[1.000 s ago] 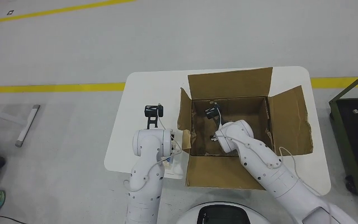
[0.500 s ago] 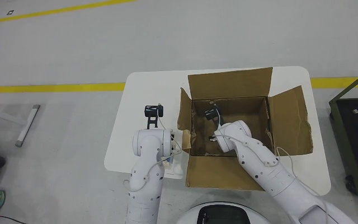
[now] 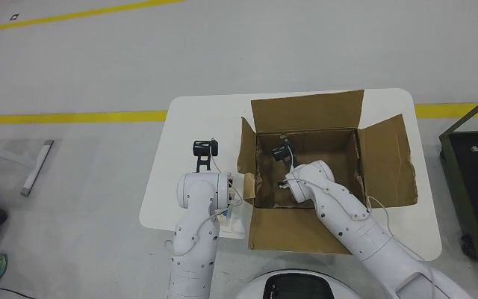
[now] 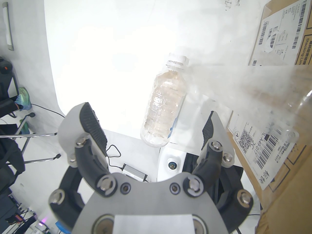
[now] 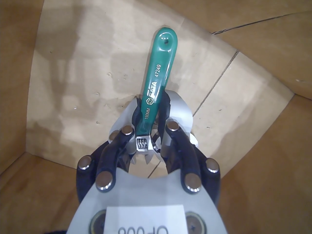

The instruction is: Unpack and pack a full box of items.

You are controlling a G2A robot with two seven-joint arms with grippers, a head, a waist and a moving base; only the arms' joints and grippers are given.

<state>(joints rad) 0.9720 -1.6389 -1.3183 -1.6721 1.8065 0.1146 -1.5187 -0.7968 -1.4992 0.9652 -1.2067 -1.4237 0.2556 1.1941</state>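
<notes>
Wrench [image 5: 158, 79], one, gripped by right claw [image 5: 151, 113] inside one box [image 3: 306, 112]; left claw [image 4: 148, 113] spread over one bottle [image 4: 163, 108]

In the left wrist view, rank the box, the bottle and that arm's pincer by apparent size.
1. The pincer and the box take up similar spreads. The pincer is nearest the camera and the box is cut off at the edge, so I leave these two unranked.
2. The bottle is clearly smallest.

robot lab hall, grey floor [image 3: 224, 52], yellow marking lines [image 3: 75, 117], white table [image 3: 202, 127]
</notes>
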